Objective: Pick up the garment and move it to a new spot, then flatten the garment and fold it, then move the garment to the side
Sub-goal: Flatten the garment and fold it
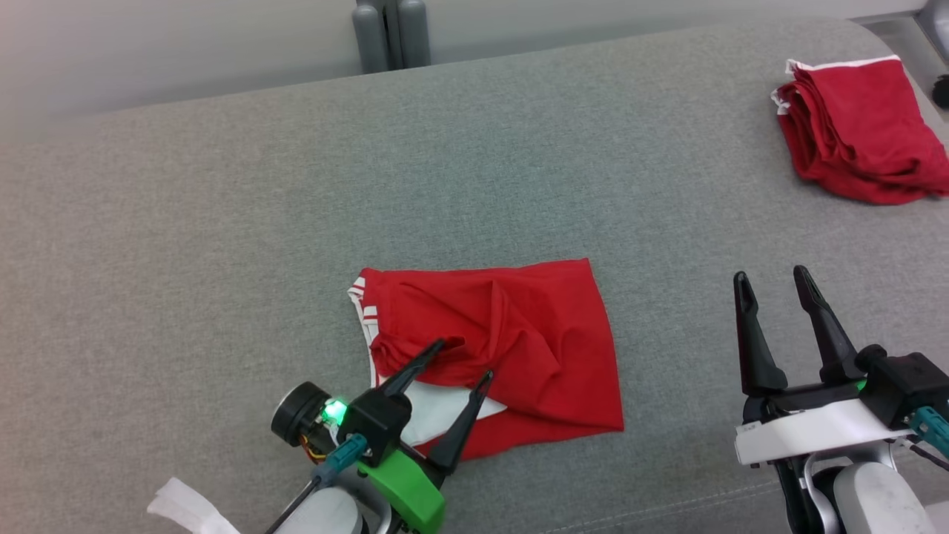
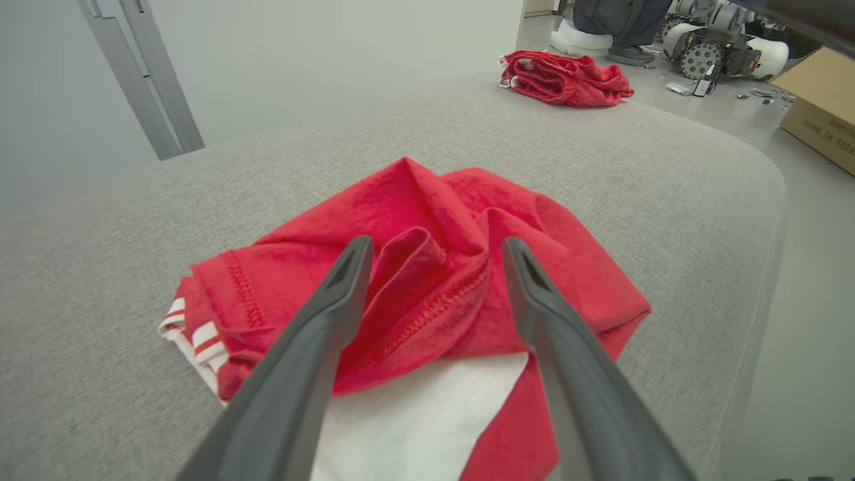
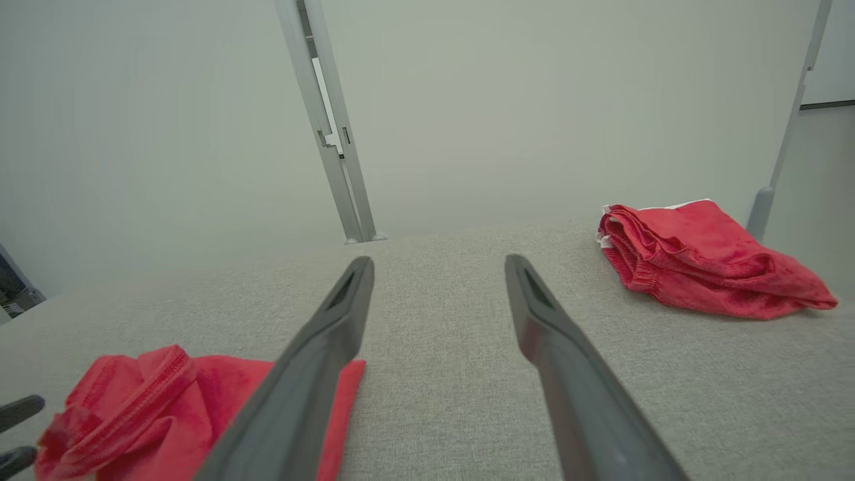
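A red garment (image 1: 511,341) with white striped trim and a white panel lies rumpled on the grey padded surface (image 1: 296,208), near the front middle. My left gripper (image 1: 463,358) is open over its near-left part, fingertips above a raised fold; nothing is between the fingers. In the left wrist view the garment (image 2: 427,267) bunches up between and beyond the open fingers (image 2: 334,300). My right gripper (image 1: 771,285) stands open to the right of the garment, above bare fabric surface. The right wrist view has the garment (image 3: 153,414) at lower left and the left gripper's fingertips (image 3: 17,427) at the edge.
A second red garment (image 1: 860,133) lies folded in a pile at the far right corner of the surface, also the red pile (image 3: 701,260) and red pile (image 2: 564,79). A grey post (image 1: 389,33) stands behind. A cardboard box (image 2: 821,110) and robot parts sit on the floor beyond.
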`<state>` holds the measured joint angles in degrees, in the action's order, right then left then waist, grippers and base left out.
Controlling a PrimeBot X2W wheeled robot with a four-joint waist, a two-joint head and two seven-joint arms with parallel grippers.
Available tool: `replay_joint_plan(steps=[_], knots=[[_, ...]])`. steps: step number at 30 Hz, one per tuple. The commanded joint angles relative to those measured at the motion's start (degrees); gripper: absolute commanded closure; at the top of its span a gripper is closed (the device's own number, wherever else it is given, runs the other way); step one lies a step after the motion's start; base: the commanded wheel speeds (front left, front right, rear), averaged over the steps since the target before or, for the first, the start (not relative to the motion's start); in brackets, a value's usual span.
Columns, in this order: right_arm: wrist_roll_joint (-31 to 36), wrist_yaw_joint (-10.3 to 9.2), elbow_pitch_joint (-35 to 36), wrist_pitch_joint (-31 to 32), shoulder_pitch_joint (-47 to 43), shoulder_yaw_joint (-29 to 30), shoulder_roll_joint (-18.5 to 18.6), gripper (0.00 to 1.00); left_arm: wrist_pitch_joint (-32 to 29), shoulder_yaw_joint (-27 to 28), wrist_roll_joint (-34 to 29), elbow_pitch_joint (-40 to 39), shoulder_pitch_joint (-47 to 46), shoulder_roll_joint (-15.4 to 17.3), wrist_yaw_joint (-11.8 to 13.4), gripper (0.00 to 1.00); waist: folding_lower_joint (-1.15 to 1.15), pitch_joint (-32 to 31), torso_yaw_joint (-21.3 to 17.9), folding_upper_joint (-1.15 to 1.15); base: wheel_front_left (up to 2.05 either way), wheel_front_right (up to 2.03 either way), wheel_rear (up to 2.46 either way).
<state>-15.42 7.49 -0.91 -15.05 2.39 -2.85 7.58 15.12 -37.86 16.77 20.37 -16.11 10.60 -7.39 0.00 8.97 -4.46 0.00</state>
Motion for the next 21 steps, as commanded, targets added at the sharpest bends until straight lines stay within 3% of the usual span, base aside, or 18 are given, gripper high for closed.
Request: replay_joint_plan(steps=[1, 9, 10, 11, 13, 14, 21], knots=[[0.0, 0.01, 0.3, -0.1, 0.7, 0.0, -0.2, 0.00, 0.0, -0.9, 0.5, 0.9, -1.4, 1.0, -0.2, 0.00, 0.00, 1.3, -1.7, 0.00, 0.00, 0.00, 0.00], [0.0, 0.01, 0.4, -0.1, 0.8, 0.3, -0.4, 0.00, 0.0, -3.9, 1.5, 6.7, -3.6, 0.9, -0.2, 0.00, 0.00, 1.9, -4.0, 0.00, 0.00, 0.00, 0.00], [0.0, 0.01, 0.5, -0.1, 0.6, 0.6, -0.5, 0.00, 0.0, -4.2, 1.6, 7.1, -3.9, 0.7, -0.2, 0.21, 0.00, 2.0, -4.1, 0.00, 0.00, 0.00, 0.00], [0.0, 0.01, 0.5, -0.1, 0.6, 0.8, -0.5, 0.00, 0.0, -4.4, 1.8, 7.5, -3.9, 0.7, -0.2, 0.51, 0.00, 2.0, -4.0, 0.00, 0.00, 0.00, 0.00], [0.1, 0.01, 0.5, -0.1, 0.3, 1.3, -0.5, 0.00, 0.0, -4.2, 1.9, 7.9, -4.0, 0.6, -0.2, 0.87, 0.00, 1.7, -3.8, 0.00, 0.00, 0.00, 0.00], [0.2, 0.01, 0.5, -0.1, 0.1, 1.4, -0.6, 0.00, 0.0, -3.8, 2.1, 7.9, -3.9, 0.6, -0.2, 1.00, 0.00, 1.5, -3.5, 0.00, 0.00, 0.00, 0.00], [0.3, 0.01, -0.2, -0.1, -0.8, 1.3, -0.2, 0.00, 0.0, -2.8, 3.7, 5.8, -1.6, 1.2, -0.2, 1.00, 0.00, -0.6, -1.2, 0.00, 0.00, 0.00, 0.00]])
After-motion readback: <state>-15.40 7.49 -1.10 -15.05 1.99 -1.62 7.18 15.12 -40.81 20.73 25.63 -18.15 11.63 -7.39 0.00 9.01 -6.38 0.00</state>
